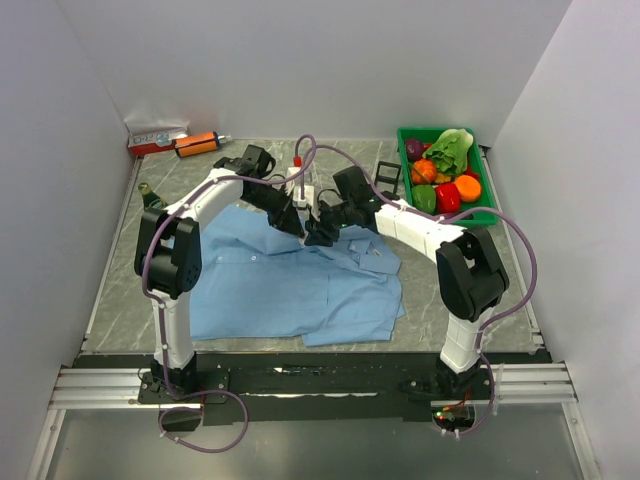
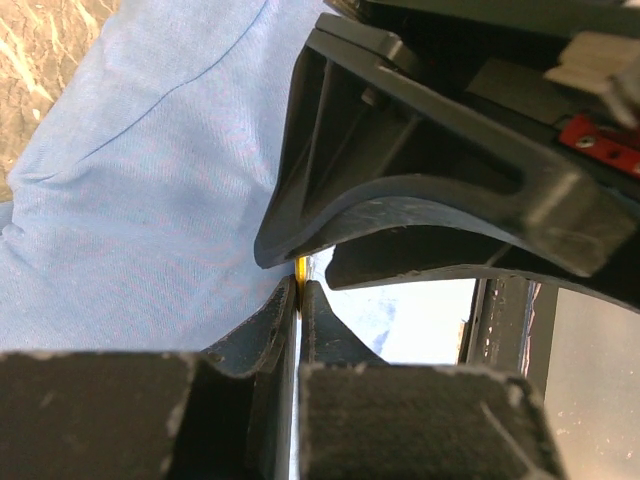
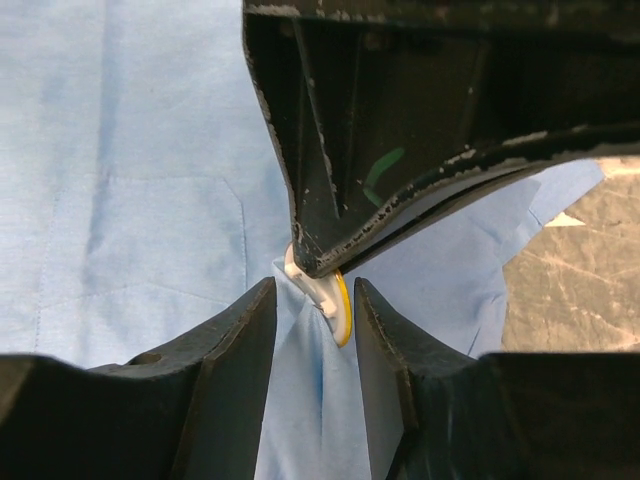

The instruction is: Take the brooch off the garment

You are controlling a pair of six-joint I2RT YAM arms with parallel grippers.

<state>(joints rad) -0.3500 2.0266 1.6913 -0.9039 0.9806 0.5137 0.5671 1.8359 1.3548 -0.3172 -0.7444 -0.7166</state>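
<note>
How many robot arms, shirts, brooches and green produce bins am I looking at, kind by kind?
White-and-black robot arms: 2
Light blue cloth shirt: 1
Small white-and-gold brooch: 1
Green plastic bin of vegetables: 1
Total: 5

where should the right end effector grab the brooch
Grip the brooch by its thin gold rim, one finger on each flat face, coming in edge-on from the right wrist view's near side. It stands on edge above a pinched shirt fold, with the left end effector clamped on its far end.
</note>
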